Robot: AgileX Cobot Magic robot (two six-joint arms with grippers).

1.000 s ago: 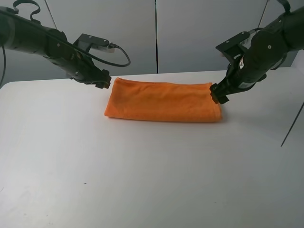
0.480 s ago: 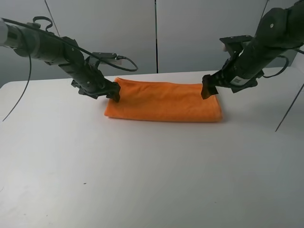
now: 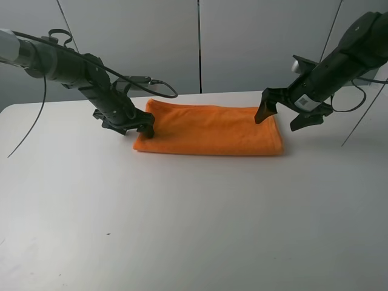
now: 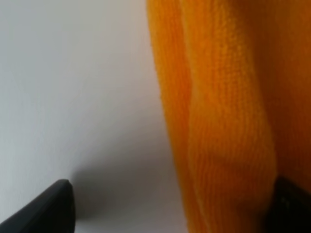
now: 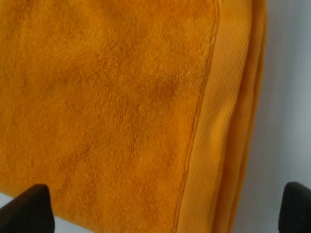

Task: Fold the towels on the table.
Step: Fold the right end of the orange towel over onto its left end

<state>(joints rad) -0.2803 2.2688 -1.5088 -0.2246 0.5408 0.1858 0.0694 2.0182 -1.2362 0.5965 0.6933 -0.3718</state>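
Observation:
The orange towel [image 3: 209, 129] lies folded into a long strip on the white table [image 3: 194, 212], towards the back. My left gripper [image 3: 130, 125] is low at the strip's left end. In the left wrist view its open gripper [image 4: 172, 208] straddles the towel's folded edge [image 4: 218, 121], one fingertip [image 4: 53, 208] over bare table. My right gripper [image 3: 282, 118] is open over the strip's right end. In the right wrist view the gripper [image 5: 160, 211] spans the towel [image 5: 107, 107] and its woven band [image 5: 228, 97]. The white label is hidden.
Grey wall panels [image 3: 200, 42] stand behind the table's far edge. Black cables [image 3: 160, 85] trail from the left arm, and a thin one [image 3: 364, 115] from the right arm. The table runs broad and bare in front of the towel.
My left gripper has come down from beyond the towel's far left corner to its left end. My right gripper has turned and spread its fingers over the right end. The towel has not moved.

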